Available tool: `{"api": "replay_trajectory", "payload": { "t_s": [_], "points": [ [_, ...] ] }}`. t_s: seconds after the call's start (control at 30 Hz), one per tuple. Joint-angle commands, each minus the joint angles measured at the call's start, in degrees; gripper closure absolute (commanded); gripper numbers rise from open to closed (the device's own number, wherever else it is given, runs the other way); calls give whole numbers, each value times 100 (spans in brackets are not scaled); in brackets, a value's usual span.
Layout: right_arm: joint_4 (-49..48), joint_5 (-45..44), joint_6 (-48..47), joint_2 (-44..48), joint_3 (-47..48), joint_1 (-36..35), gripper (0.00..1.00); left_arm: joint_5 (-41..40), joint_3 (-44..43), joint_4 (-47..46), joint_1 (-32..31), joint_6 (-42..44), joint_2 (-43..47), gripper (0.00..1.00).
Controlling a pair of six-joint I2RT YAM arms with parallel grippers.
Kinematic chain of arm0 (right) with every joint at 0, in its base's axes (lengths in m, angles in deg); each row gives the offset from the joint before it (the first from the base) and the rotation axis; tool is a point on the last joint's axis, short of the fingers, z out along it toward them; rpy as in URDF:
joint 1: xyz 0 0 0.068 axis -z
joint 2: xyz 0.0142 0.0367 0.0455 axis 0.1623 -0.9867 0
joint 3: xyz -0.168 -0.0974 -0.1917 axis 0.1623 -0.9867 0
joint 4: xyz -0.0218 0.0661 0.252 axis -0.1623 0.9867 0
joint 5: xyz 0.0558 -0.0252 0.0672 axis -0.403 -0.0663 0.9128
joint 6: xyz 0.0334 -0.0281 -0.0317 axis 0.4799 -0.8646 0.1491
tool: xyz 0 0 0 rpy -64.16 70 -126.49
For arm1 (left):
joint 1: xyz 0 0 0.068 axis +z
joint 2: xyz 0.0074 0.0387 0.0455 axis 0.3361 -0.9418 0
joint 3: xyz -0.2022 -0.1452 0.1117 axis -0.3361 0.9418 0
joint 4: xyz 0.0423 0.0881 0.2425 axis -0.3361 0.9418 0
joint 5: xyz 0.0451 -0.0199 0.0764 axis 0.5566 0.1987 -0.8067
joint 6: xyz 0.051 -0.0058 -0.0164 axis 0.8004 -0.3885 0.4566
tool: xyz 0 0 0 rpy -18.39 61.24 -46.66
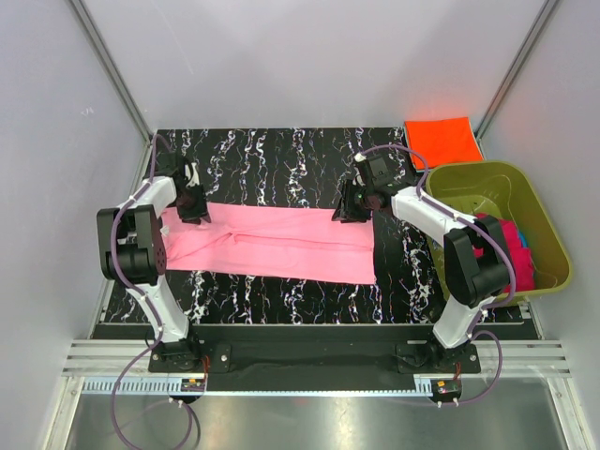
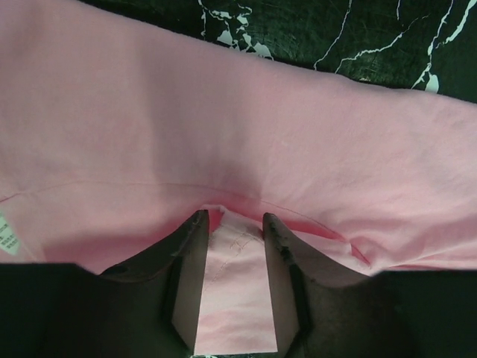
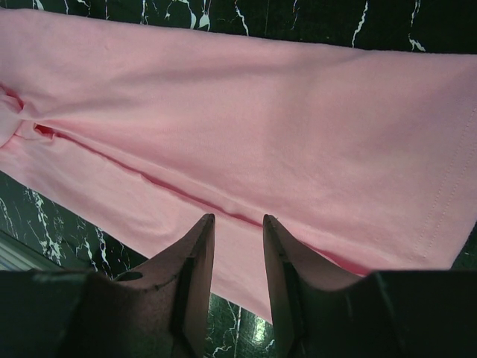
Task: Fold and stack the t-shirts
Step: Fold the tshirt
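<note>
Showing one pink t-shirt (image 1: 281, 246), one orange t-shirt (image 1: 442, 141), one green tub (image 1: 469, 187).

Left arm (image 1: 131, 248) and right arm (image 1: 422, 211) match: white link shells, chunky black joint housings. Purple cables (image 1: 389, 147) loop along each one, down to the black bases (image 1: 178, 356). Left hand (image 2: 235, 216) and right hand (image 3: 237, 218) are black. Fingers (image 2: 186, 283) are dark and tapered with paler inner faces.

A spread t-shirt (image 1: 281, 246) is lying across the middle of the table (image 1: 281, 155), the left gripper (image 1: 194, 211) over its far left corner, the right gripper (image 1: 352, 211) over its far right; right of it a tub (image 1: 555, 246) is holding bunched t-shirts (image 1: 518, 255), a folded t-shirt (image 1: 442, 139) lying behind
</note>
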Motion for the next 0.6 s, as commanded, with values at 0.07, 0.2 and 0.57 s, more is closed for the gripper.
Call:
{"api": "replay_trajectory", "payload": {
  "t_s": [0.07, 0.2, 0.57],
  "points": [
    [-138, 68, -109, 128, 247, -12, 60, 228, -159, -147, 0, 125, -9, 71],
    [-147, 68, -92, 93, 247, -21, 60, 202, -168, -155, 0, 107, 61, 89],
    [-147, 103, -83, -74, 309, -12, 60, 280, -466, -217, -62, 309, 176, 93]
  ]
}}
